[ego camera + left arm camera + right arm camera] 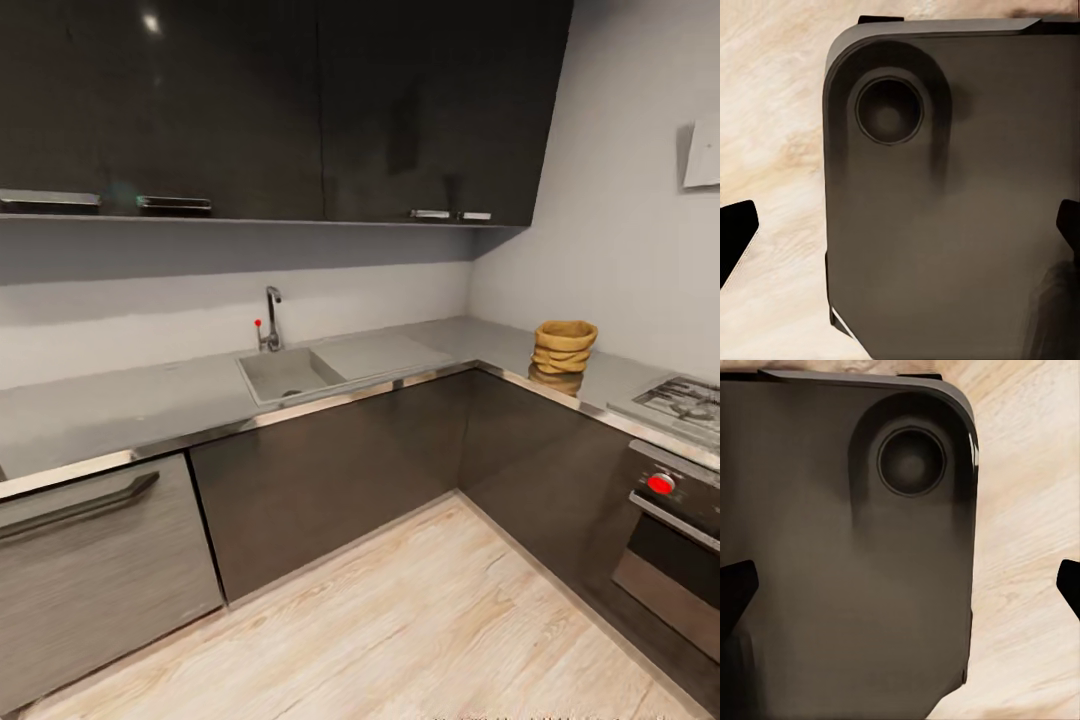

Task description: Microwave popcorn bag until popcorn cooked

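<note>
The L-shaped grey tabletop [150, 405] runs along the back wall and turns down the right wall, its shiny front edge above dark cabinet fronts [330, 480]. The popcorn bag [564, 346] stands upright on the right-hand run, near the inner corner, well apart from the sink [285, 374] and its tap [271, 318]. Bare surface lies on both sides of the bag; the gas hob [680, 400] sits further along the same run, with a built-in oven [670, 545] below it. Dark wall cabinets [300, 110] hang above the back run, leaving an open gap over the worktop. The pale wood floor [400, 630] in the angle of the units is open.

Left end effector [900, 232]: dark fingertips [735, 229] sit at opposite margins of the left wrist view, spread wide, gripping nothing. Beneath them is the robot's dark base panel [945, 225] with a round recess, over wood flooring.

Right end effector [900, 589]: fingertips [735, 585] likewise wide apart and touching nothing, above the same kind of dark panel [832, 547] and flooring.
</note>
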`<state>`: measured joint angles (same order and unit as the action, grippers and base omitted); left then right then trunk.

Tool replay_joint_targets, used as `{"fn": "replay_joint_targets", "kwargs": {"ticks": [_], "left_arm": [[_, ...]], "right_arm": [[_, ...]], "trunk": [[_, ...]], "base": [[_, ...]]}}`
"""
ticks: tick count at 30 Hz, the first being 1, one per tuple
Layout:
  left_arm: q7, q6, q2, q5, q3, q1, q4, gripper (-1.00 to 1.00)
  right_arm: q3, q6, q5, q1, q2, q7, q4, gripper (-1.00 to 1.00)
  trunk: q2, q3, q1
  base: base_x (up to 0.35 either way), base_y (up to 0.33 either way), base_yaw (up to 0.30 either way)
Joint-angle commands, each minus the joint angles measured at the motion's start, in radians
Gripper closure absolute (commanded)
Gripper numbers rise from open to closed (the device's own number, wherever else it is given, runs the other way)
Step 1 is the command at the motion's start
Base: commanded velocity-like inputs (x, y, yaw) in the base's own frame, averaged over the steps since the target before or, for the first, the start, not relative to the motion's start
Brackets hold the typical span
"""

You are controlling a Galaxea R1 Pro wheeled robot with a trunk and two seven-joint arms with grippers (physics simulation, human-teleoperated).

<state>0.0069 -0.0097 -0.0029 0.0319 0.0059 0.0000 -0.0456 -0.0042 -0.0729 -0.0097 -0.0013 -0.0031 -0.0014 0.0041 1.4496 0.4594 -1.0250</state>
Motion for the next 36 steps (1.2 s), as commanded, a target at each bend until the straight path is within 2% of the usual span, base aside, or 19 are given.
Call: {"fn": "replay_joint_targets", "kwargs": {"ticks": [1, 36], "left_arm": [[0.001, -0.001, 0.0, 0.003, 0.0, 0.0, 0.0, -1.0], [0.001, -0.001, -0.002, 0.003, 0.0, 0.0, 0.0, -1.0]], "right_arm": [[0.0, -0.004, -0.001, 0.0, 0.0, 0.0, 0.0, -1.0], [0.0, -0.004, -0.001, 0.0, 0.0, 0.0, 0.0, -1.0]], "trunk": [[0.0, 0.0, 0.0], [0.0, -0.016, 0.0]], "base": [[0.0, 0.0, -0.29], [0.0, 0.0, -0.29]]}}
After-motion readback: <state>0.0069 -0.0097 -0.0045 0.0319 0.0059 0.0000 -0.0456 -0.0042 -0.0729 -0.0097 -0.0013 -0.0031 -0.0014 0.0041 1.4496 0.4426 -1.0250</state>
